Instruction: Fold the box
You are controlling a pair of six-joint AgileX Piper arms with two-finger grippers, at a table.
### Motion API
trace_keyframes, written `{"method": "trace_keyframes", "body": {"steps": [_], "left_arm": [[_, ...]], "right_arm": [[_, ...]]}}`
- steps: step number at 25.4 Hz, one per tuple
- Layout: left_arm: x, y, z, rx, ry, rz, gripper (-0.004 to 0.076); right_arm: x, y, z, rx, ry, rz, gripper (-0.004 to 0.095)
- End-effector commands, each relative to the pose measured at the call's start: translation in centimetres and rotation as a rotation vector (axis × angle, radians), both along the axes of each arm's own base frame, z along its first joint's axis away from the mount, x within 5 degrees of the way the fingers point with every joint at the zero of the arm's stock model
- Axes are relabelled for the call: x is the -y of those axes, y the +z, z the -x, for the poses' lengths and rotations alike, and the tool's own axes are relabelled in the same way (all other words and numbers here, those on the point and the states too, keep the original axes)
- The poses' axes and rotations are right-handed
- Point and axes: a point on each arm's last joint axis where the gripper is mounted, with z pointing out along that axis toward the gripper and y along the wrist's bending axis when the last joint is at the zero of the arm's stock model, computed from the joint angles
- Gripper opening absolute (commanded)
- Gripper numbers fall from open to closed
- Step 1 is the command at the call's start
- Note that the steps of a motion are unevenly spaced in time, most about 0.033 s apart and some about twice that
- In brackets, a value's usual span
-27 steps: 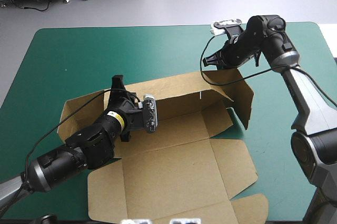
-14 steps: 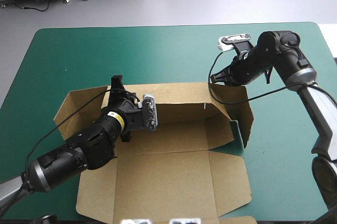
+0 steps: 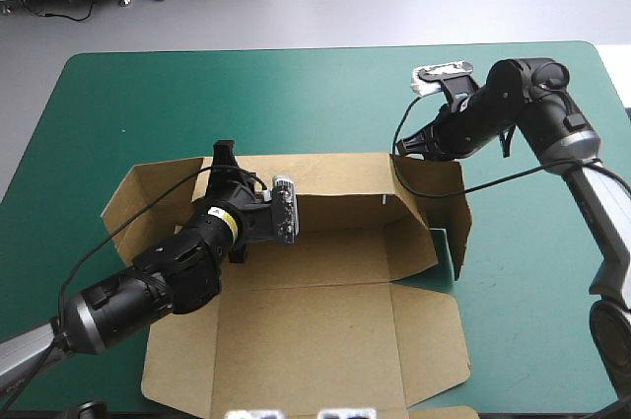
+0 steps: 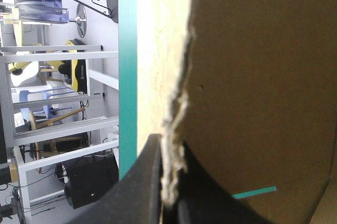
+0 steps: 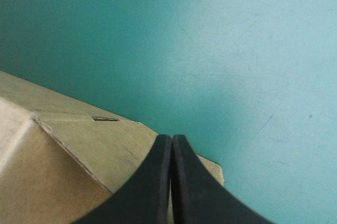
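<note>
Now steady: the box (image 3: 325, 325) lies mid-frame on the desk (image 3: 148, 94). Your left gripper's (image 3: 223, 155) jaws pinch its back wall (image 3: 335, 174). The right gripper's (image 3: 404, 145) jaws are pressed together at the upper-right corner. Nudge that side wall (image 3: 446, 197) inward squarely.

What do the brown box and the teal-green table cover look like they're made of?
The box looks like plain brown cardboard, matte and uncoated: its cut edge is frayed and fibrous in the left wrist view, and panels bend along creases. The teal-green cover seems a smooth matte mat, perhaps rubber or vinyl; faint scuff lines show, but I can't tell for sure.
</note>
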Motion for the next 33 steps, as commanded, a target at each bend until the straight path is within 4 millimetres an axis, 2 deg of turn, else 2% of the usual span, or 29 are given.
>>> {"method": "trace_keyframes", "body": {"steps": [1,5,7,9,15,24,27,31,33], "left_arm": [[0.2,0.3,0.1,-0.007,0.008,0.035,-0.0006],[0.1,0.4,0.1,0.009,0.006,0.025,-0.0006],[-0.1,0.8,0.0,0.041,0.017,0.036,-0.0006],[0.0,0.9,-0.1,0.052,0.012,0.035,-0.0006],[-0.1,1.3,-0.3,0.099,0.043,0.062,-0.0006],[-0.1,1.3,-0.3,0.1,0.035,0.066,-0.0006],[-0.1,1.5,-0.4,0.127,0.031,0.054,-0.0006],[-0.1,1.6,-0.5,0.145,0.039,0.065,-0.0006],[-0.1,1.7,-0.5,0.146,0.036,0.07,-0.0006]], "right_arm": [[0.4,1.1,0.6,0.0,0.005,-0.001,-0.0006],[1.6,0.6,-0.3,-0.027,-0.037,-0.039,-0.0006],[2.1,0.9,-0.6,-0.034,-0.024,-0.146,-0.0006],[2.3,1.0,-0.6,-0.035,-0.028,-0.163,-0.0006],[2.4,1.0,-0.6,-0.037,-0.032,-0.168,-0.0006],[2.3,2.3,0.5,-0.014,-0.035,-0.209,-0.002],[2.3,1.8,0.6,-0.033,-0.037,-0.208,-0.002],[2.3,-0.2,0.8,-0.101,-0.037,-0.199,-0.002],[2.3,-0.6,1.1,-0.115,-0.034,-0.199,-0.002]]}}
